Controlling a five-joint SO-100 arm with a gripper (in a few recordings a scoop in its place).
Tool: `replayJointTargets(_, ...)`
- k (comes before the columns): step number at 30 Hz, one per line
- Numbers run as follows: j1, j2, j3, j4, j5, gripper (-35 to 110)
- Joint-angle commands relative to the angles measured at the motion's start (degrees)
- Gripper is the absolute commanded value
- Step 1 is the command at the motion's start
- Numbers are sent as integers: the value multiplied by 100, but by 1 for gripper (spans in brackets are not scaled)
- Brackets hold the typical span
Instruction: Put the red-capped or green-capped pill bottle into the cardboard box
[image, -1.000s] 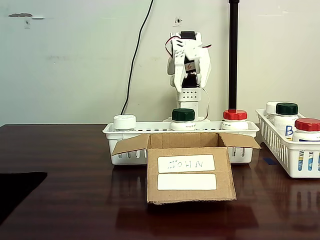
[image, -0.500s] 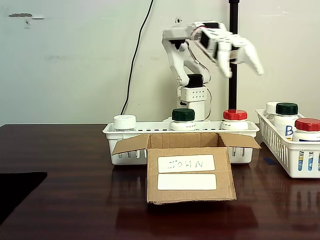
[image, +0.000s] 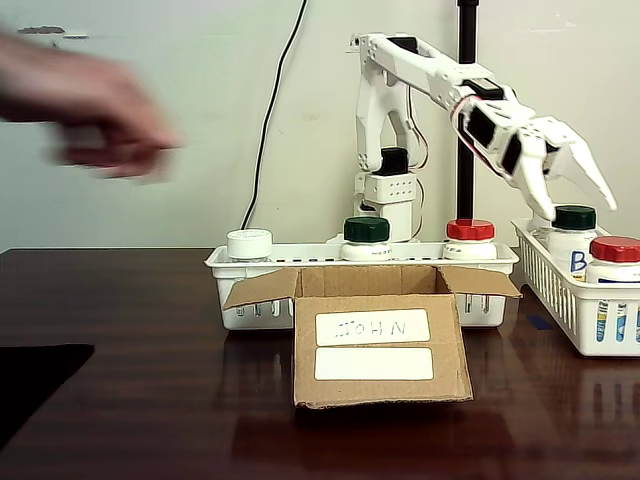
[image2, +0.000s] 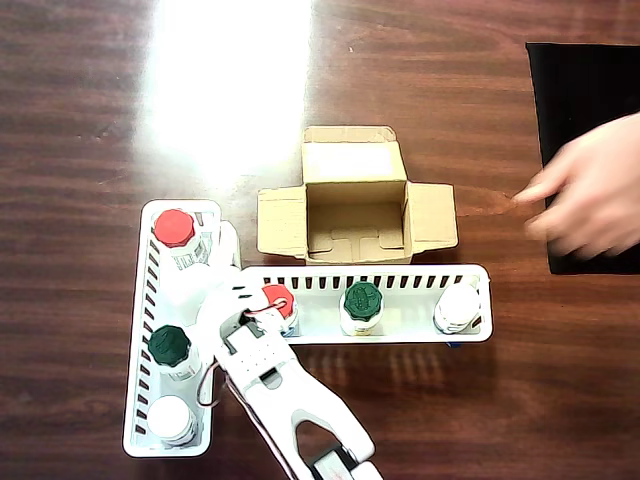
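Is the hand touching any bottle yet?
Apart. In the fixed view the open hand hangs in the air over the side basket, with its left fingertip overlapping a bottle cap in view.

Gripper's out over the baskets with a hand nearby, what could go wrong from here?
1. The open gripper hangs by a red-capped bottle; it might bump the crowded bottles.
2. A person's blurred hand is over the table beside the cardboard box; it could get in the arm's way.
3. The box's flaps stick out and could catch a lowered bottle.

cardboard box (image: 381, 345) before long basket (image: 225, 268), second basket (image: 555, 285) at right
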Motion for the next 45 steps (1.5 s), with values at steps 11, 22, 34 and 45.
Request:
replayJointTargets(11,53,-1046,-1213,-483,246,74)
replayJointTargets(22,-44,-1591,-1793,-483,211,74)
replayJointTargets(34,53,-2074,-2162,-483,281,72)
replayJointTargets(45,132,-2145,-2593,-193,281,2)
